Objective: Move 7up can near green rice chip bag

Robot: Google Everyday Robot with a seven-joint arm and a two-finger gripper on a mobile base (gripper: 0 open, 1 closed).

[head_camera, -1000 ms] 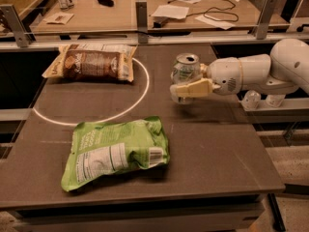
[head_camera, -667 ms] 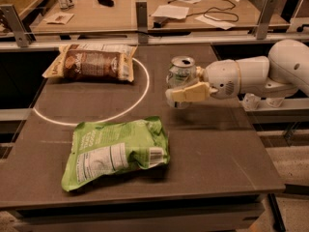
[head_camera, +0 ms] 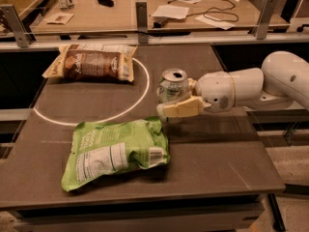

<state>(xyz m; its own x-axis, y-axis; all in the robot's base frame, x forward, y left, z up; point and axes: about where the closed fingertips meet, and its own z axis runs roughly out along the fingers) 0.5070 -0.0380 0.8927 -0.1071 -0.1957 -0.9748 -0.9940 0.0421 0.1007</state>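
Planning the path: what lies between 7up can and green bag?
Camera view: only bare table between the 7up can, held in the gripper, and the green rice chip bag.

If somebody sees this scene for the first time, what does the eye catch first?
First, the white arm stretched in from the right, its gripper shut on the 7up can near the middle of the table. Next, the bright green rice chip bag lying flat at the front left. A brown-and-cream snack bag lies at the back left.
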